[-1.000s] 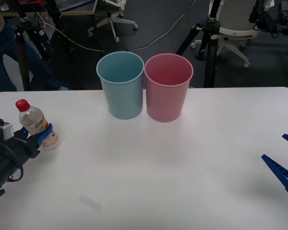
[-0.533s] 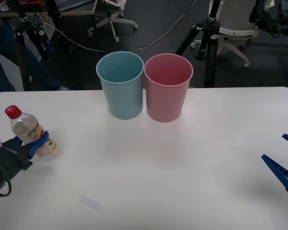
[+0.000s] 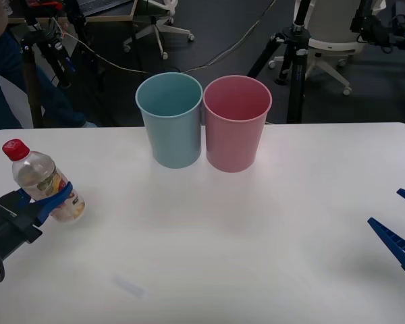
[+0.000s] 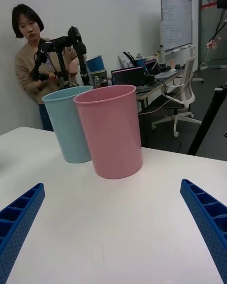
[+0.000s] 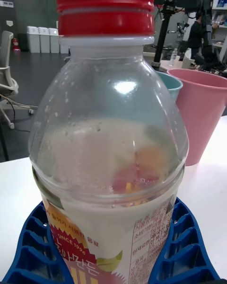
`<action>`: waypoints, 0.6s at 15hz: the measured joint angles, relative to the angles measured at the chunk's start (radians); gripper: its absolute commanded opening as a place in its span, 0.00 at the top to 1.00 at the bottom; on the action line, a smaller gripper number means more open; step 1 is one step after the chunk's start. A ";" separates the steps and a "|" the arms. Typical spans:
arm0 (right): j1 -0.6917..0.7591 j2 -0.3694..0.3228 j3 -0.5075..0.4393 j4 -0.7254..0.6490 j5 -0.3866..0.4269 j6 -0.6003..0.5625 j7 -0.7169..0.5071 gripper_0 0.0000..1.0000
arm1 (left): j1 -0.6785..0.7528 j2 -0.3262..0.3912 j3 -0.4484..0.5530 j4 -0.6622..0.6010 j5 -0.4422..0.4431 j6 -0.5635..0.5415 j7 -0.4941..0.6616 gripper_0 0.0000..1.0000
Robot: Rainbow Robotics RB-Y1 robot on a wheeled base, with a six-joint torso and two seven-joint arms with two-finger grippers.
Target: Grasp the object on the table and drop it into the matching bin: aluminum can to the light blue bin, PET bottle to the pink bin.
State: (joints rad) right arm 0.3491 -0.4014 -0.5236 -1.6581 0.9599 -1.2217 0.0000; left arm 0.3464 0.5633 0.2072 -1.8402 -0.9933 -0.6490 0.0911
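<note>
Dark grey floor point(image 3: 223, 27) across the top of the frame, black tripod point(image 3: 293, 61) upper right beside a white office chair point(image 3: 331, 40). Second white chair point(image 3: 163, 23) upper centre. Whiteboard point(image 4: 176, 21) on the white wall.

Overall light: you have even, bright indoor light on the white bench point(image 3: 256, 229) in the front view; the room behind it is much darker.
Shadows: you see only soft, faint shadows below the pink bin point(image 3: 235, 123) and the light blue bin point(image 3: 171, 119), and a dim patch near the right fingers point(image 3: 398, 243).
Glare: note a white highlight on the PET bottle point(image 5: 109, 170) shoulder in the left wrist view.
Focus: the bottle is sharp there; the room behind it is soft.
Blur: you find a faint smudge on the bench near the front edge.
Right wrist view: bright wall, clear bins.
</note>
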 measured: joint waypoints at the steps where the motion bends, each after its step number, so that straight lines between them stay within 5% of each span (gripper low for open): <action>1: 0.000 0.000 0.000 0.000 0.000 0.000 0.000 0.00 | 0.000 0.000 -0.001 -0.035 -0.030 0.000 0.032 1.00; 6: 0.000 0.000 0.000 0.000 0.000 0.000 0.000 0.00 | 0.000 0.067 -0.024 -0.201 -0.180 0.000 0.192 1.00; 9: 0.000 0.000 0.000 0.000 0.000 0.000 0.000 0.00 | -0.018 0.123 -0.042 -0.279 -0.190 -0.001 0.264 1.00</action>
State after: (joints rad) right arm 0.3491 -0.4014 -0.5236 -1.6581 0.9599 -1.2217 0.0000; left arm 0.3288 0.6864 0.1657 -2.1189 -1.1828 -0.6501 0.3555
